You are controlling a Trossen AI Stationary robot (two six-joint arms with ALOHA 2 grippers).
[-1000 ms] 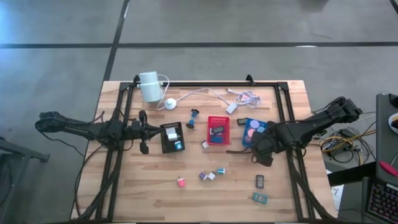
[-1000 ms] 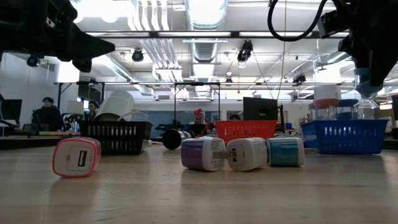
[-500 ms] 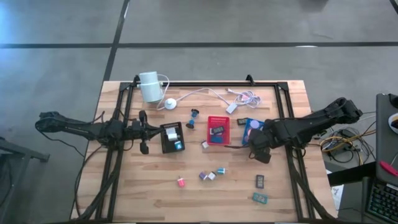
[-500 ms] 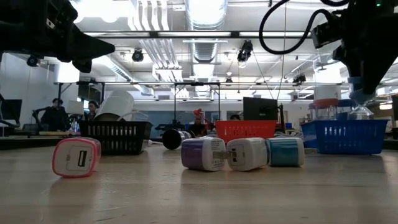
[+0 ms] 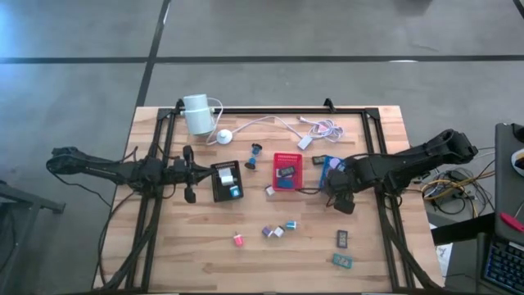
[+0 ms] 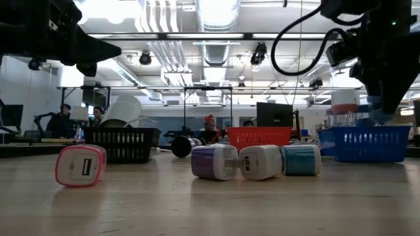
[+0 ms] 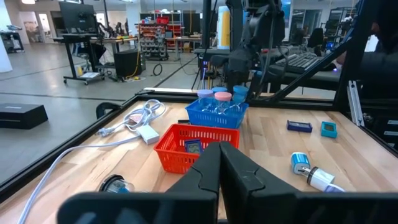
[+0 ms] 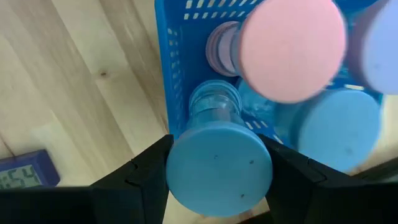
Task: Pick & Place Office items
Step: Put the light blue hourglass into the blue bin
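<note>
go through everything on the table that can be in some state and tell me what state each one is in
Right gripper: half open around the blue-capped piece, over the blue tray.
Left gripper: shut, empty, beside the black tray.
Blue tray: holds pastel-capped pieces, upright.
Red tray: holds a small digital display.
Black tray: holds a white piece and a blue one.
Pink block: lying on the table, apart.
Purple block, white block: side by side.

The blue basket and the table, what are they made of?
The blue basket looks like moulded plastic, smooth and a bit shiny, with rows of little slots in its wall. The table looks like wood: pale planks joined side by side, with visible grain and a matte finish.
</note>
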